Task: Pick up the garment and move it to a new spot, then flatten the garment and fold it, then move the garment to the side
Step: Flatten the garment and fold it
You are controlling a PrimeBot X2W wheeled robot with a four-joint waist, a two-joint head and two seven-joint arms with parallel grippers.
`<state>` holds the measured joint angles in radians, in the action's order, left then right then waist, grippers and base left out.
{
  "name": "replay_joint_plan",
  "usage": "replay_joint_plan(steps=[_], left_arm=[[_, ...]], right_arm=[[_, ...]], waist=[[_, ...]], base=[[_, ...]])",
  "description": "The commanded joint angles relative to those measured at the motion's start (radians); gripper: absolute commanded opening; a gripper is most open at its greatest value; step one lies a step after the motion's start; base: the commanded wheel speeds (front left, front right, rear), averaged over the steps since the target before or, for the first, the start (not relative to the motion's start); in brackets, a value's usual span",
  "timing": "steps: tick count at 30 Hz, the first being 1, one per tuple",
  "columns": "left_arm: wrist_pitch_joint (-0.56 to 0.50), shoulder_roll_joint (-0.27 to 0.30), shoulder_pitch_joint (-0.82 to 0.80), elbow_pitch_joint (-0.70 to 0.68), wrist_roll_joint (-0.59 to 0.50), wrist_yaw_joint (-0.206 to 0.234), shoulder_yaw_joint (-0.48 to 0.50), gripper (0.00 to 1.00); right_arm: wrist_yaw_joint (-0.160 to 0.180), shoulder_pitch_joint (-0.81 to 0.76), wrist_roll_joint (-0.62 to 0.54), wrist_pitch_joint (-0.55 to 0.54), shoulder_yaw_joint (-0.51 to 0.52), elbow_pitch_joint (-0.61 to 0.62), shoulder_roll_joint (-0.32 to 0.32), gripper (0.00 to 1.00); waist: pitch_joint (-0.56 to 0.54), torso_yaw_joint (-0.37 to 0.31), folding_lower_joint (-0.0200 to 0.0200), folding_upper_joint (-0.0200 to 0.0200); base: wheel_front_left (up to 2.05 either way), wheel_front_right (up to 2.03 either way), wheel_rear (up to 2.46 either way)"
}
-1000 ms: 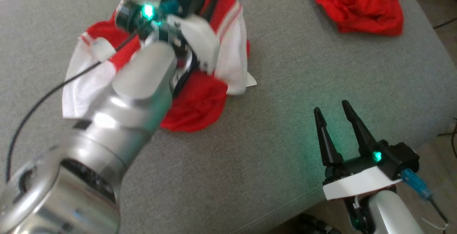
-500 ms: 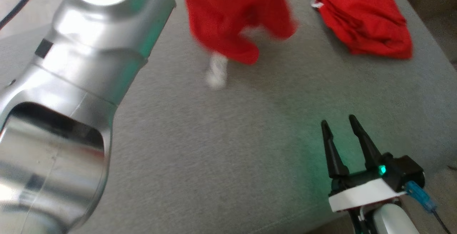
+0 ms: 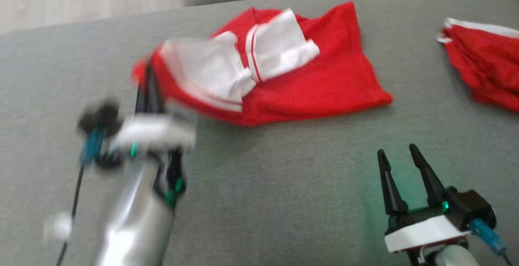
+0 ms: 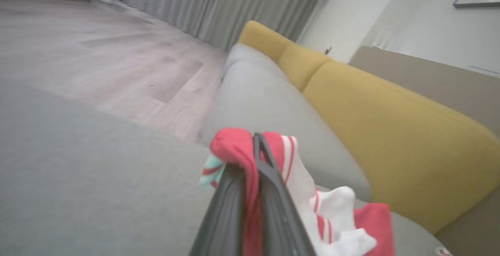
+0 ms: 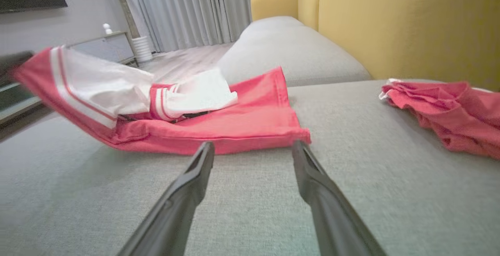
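The left claw (image 3: pixel 146 75), blurred in the head view, is pinching the left corner of the red-and-white garment (image 3: pixel 324 83), which is lying spread across the grey sofa seat (image 3: pixel 284 201). The right claw (image 3: pixel 397 151) is holding its fingers apart at the lower right, and a second red garment (image 3: pixel 486 75) is lying at the right edge. In the left wrist view, the fingers are clamping red fabric. In the right wrist view, the spread fingers are pointing at the garment's near hem.
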<state>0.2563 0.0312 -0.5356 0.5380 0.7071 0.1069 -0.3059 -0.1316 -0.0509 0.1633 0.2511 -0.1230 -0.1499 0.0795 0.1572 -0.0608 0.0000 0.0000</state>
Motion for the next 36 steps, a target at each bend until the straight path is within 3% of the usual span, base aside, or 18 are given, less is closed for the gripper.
replay_joint_plan(steps=[1, 9, 10, 11, 12, 18, 23, 29, 36], left_arm=[[0.005, 0.019, 0.018, -0.075, 0.002, 0.005, 0.060, 0.00], [0.005, 0.019, 0.386, -0.204, 0.131, -0.043, 0.114, 0.00], [0.005, 0.019, 0.416, -0.208, 0.132, -0.047, 0.105, 0.16], [0.005, 0.019, 0.443, -0.215, 0.123, -0.045, 0.099, 0.49], [0.005, 0.019, 0.469, -0.225, 0.110, -0.042, 0.096, 1.00], [0.005, 0.019, 0.574, -0.329, -0.111, 0.000, 0.108, 1.00], [0.005, 0.046, 0.558, -0.372, -0.283, -0.010, 0.098, 1.00], [-0.060, 0.124, 0.366, -0.284, -0.416, -0.068, 0.003, 1.00], [-0.195, 0.159, 0.098, -0.102, -0.498, -0.116, -0.066, 1.00]], right_arm=[[0.001, 0.005, -0.011, 0.011, -0.012, 0.032, 0.022, 1.00], [0.001, -0.038, -0.018, 0.011, -0.006, 0.026, 0.034, 1.00], [0.001, -0.044, -0.018, 0.011, -0.008, 0.025, 0.033, 1.00], [0.001, -0.050, -0.018, 0.011, -0.010, 0.023, 0.032, 1.00], [0.001, -0.058, -0.018, 0.011, -0.013, 0.022, 0.030, 1.00], [0.001, -0.090, -0.018, 0.011, -0.027, 0.021, 0.032, 1.00], [0.001, -0.096, -0.018, 0.011, -0.037, 0.027, 0.040, 1.00], [0.001, -0.079, -0.016, 0.011, -0.047, 0.031, 0.065, 1.00], [0.001, -0.029, -0.009, 0.011, -0.069, 0.036, 0.093, 1.00]], waist=[[-0.014, 0.054, 0.0000, 0.0000], [-0.067, 0.134, 0.0000, 0.0000], [-0.077, 0.138, 0.0000, 0.0000], [-0.090, 0.142, 0.0000, 0.0000], [-0.100, 0.143, 0.0000, 0.0000], [-0.140, 0.138, 0.0000, 0.0000], [-0.135, 0.127, 0.0000, 0.0000], [-0.077, 0.115, 0.0000, 0.0000], [0.007, 0.085, 0.0000, 0.0000]], base=[[0.00, 0.00, 0.00], [0.00, 0.00, 0.00], [0.00, 0.00, 0.00], [0.00, 0.00, 0.00], [0.00, 0.00, 0.00], [0.00, 0.00, 0.00], [0.00, 0.00, 0.00], [0.00, 0.00, 0.00], [0.00, 0.00, 0.00]])
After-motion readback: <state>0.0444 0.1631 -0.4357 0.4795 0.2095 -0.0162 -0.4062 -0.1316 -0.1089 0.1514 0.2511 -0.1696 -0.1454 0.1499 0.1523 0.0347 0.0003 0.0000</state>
